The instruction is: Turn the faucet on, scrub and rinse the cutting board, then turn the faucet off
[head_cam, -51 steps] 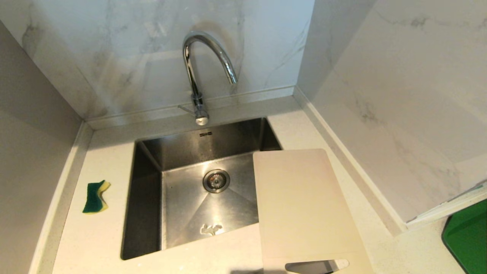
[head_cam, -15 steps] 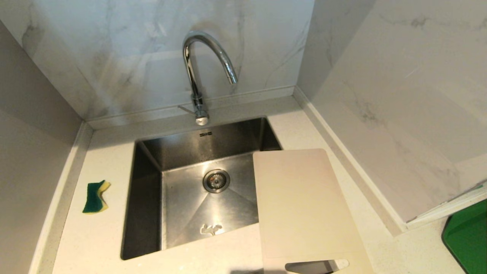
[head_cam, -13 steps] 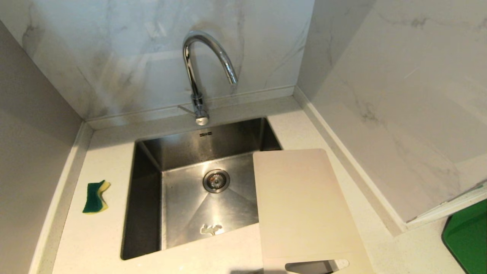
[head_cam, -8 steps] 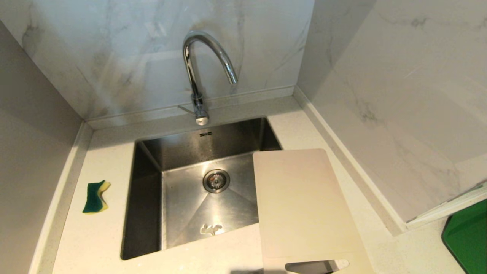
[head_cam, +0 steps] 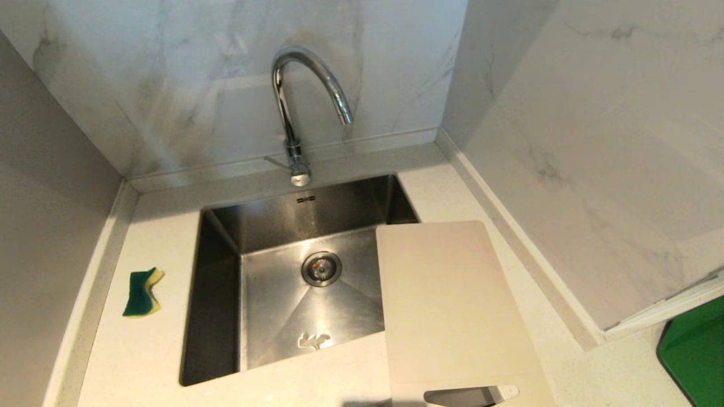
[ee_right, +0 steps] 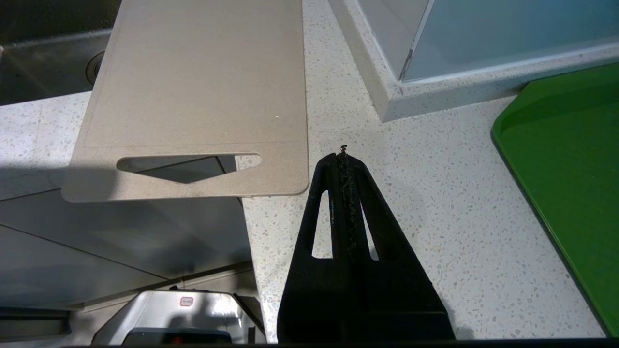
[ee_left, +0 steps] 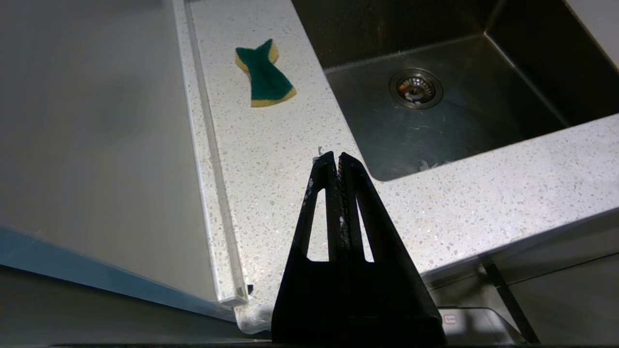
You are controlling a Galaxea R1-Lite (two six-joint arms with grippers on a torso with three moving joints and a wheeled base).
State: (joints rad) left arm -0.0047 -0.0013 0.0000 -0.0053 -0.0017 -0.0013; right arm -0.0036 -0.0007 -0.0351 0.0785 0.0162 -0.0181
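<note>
Nothing has shifted since the earlier frames. My left gripper and right gripper hang fully closed and empty over the speckled counter. Cutting board bridges the sink's right edge, handle slot overhanging the counter front. Faucet stands behind; sponge lies left.

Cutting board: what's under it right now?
The cutting board bridges the sink's right rim and the countertop; its handle end overhangs the counter's front edge. Whatever lies directly beneath stays hidden.
</note>
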